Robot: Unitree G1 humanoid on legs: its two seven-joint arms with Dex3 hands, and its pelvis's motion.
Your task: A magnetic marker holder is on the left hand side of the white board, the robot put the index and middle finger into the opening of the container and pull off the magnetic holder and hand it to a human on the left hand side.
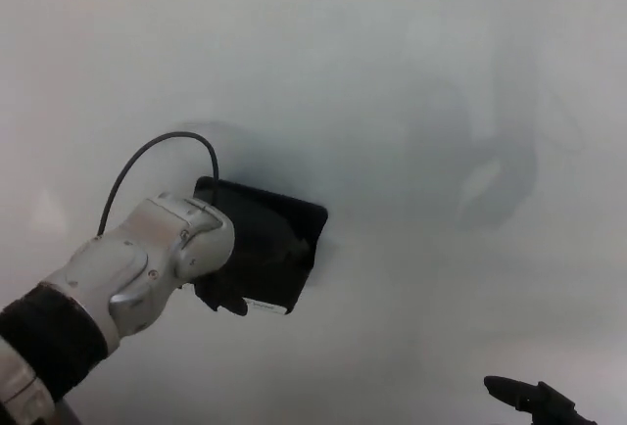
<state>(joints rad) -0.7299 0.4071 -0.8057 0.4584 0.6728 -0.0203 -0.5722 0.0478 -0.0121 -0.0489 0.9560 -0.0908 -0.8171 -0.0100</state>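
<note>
Left hand (235, 283), mostly hidden behind its silver wrist, is at the black magnetic marker holder (269, 249); its fingers seem hooked into the opening and closed on the holder, though the contact is obscured. The holder sits tilted against the whiteboard (392, 72), with a cable (147, 156) arching above and left of it. Right hand (534, 401), low and far right of the holder, shows only dark fingertips; state indeterminate. Risk: the shallow finger hook slips during the pull, and the holder drops or snaps onto the board again.
</note>
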